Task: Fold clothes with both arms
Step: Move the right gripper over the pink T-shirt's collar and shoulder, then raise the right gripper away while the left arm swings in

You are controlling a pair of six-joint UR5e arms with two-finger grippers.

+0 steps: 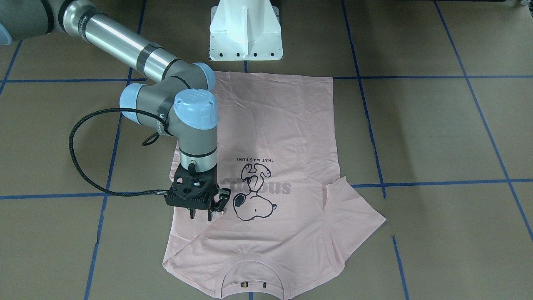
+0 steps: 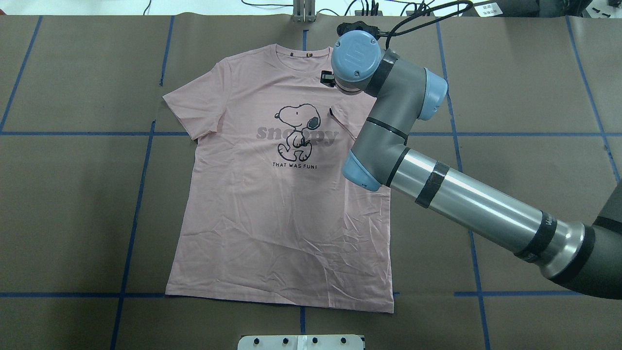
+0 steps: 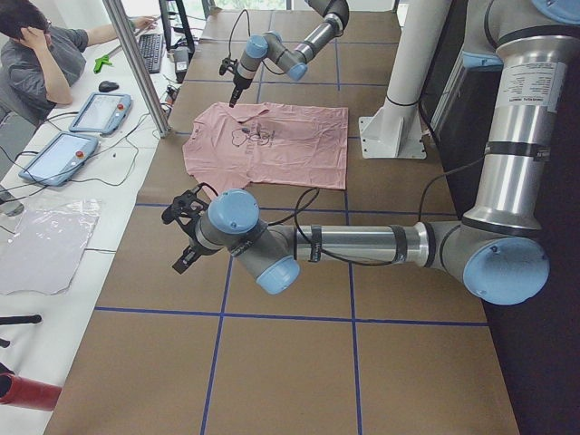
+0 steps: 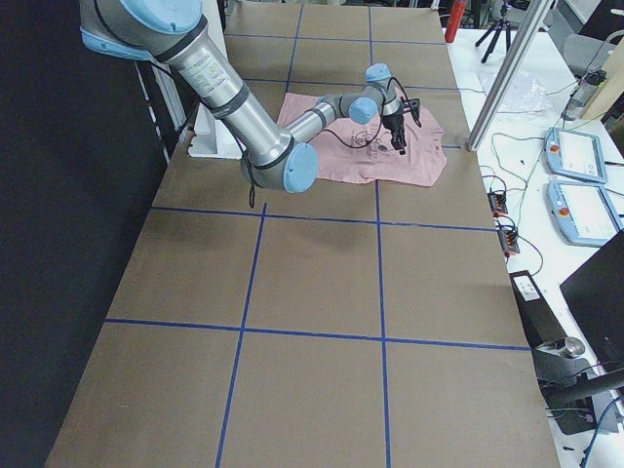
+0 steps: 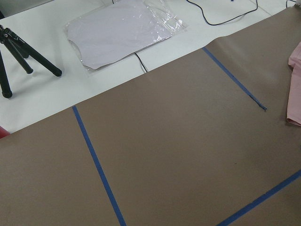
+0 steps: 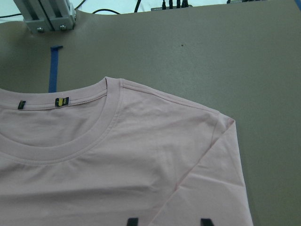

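Note:
The pale pink T-shirt (image 1: 270,137) lies flat, print side up, on the brown table, collar (image 6: 89,141) at the far side from the robot base. One sleeve (image 1: 189,239) is folded inward onto the body; the other sleeve (image 2: 189,107) is spread out. My right gripper (image 1: 200,216) hangs just above the folded sleeve beside the dog print (image 2: 296,131). It is open: its two fingertips (image 6: 133,221) stand apart over flat fabric. My left gripper (image 3: 181,237) hovers over bare table well away from the shirt (image 3: 272,145), and I cannot tell its state.
The white pedestal base (image 1: 245,33) stands at the shirt's hem side. Blue tape lines (image 2: 141,194) cross the brown cover. Beyond the table's far edge are an aluminium post (image 6: 44,14), a person at a desk (image 3: 36,54), tablets (image 3: 100,111), a plastic bag (image 5: 117,28) and a tripod (image 5: 19,56).

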